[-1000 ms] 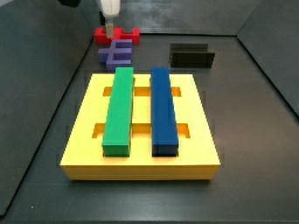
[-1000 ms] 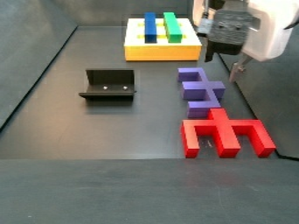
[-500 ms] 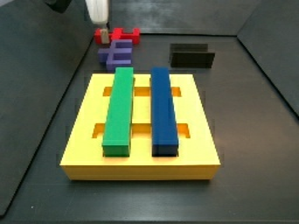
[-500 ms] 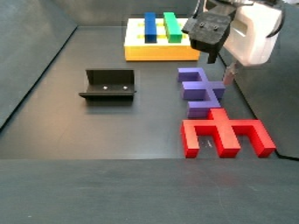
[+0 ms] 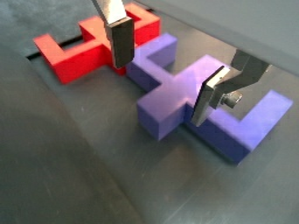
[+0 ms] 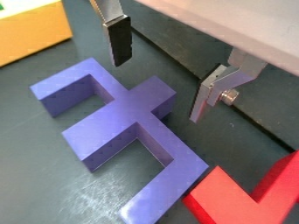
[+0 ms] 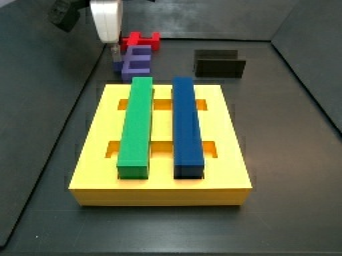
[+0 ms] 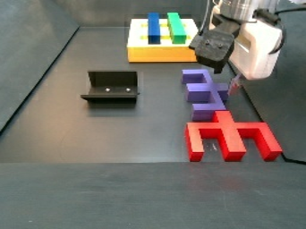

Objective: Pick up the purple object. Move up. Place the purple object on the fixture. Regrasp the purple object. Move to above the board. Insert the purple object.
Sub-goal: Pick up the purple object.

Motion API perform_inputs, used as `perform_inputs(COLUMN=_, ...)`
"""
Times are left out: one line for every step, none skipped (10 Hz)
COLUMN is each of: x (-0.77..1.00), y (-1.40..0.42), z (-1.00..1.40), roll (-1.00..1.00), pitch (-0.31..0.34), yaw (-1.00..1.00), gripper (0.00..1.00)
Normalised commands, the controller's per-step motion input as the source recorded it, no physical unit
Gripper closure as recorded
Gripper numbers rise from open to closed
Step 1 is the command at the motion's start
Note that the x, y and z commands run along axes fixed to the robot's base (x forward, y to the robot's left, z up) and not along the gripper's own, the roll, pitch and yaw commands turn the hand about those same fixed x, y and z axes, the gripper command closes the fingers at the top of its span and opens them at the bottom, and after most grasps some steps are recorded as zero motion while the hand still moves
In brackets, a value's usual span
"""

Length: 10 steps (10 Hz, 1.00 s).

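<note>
The purple object (image 5: 176, 87) lies flat on the dark floor, an E-shaped block seen in both wrist views (image 6: 117, 127) and both side views (image 7: 134, 66) (image 8: 206, 94). My gripper (image 5: 166, 74) hangs open just above it, its two fingers spread wide with nothing between them and not touching the block (image 6: 162, 74). In a side view the gripper (image 8: 231, 80) sits over the block's far end; its fingertips are hard to make out in the other (image 7: 115, 40). The black fixture (image 8: 111, 87) stands apart on the floor (image 7: 219, 64). The yellow board (image 7: 94, 170) carries a green bar (image 7: 135, 122) and a blue bar (image 7: 187, 125).
A red E-shaped block (image 8: 231, 139) lies right beside the purple one (image 5: 82, 52) (image 6: 251, 197) (image 7: 140, 42). The board (image 8: 162, 55) stands beyond the purple block, its corner showing in a wrist view (image 6: 30, 31). Dark walls enclose the floor.
The gripper has shifted sideways and come down a little towards the purple object. The blocks, fixture and board have not moved.
</note>
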Motion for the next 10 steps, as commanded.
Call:
perform_inputs(x=0.0, y=-0.12, z=-0.41, roll=-0.17, pitch=-0.091, yaw=-0.2, gripper=0.0)
perform_inputs(x=0.0, y=-0.12, z=-0.41, roll=-0.17, pitch=-0.097, yaw=-0.21, gripper=0.0)
perform_inputs(x=0.0, y=-0.07, z=-0.32, roll=-0.06, pitch=-0.041, yaw=-0.22, gripper=0.0)
perform_inputs(x=0.0, y=0.0, z=-0.29, roll=-0.02, pitch=-0.021, yaw=-0.12, gripper=0.0)
perform_inputs(x=0.0, y=0.0, z=-0.28, roll=-0.05, pitch=-0.021, yaw=-0.09, gripper=0.0)
perform_inputs(x=0.0, y=0.0, z=-0.29, roll=-0.07, pitch=-0.034, yaw=-0.1, gripper=0.0)
perform_inputs(x=0.0, y=0.0, z=-0.21, roll=-0.05, pitch=-0.014, yaw=-0.07, gripper=0.0)
perform_inputs(x=0.02, y=0.0, z=-0.18, roll=-0.04, pitch=-0.009, yaw=-0.08, gripper=0.0)
perform_inputs(x=0.02, y=0.0, z=0.0, roll=0.0, pitch=0.0, yaw=-0.03, gripper=0.0)
perform_inputs(x=0.0, y=0.0, z=0.0, roll=0.0, pitch=0.0, yaw=0.0, gripper=0.0)
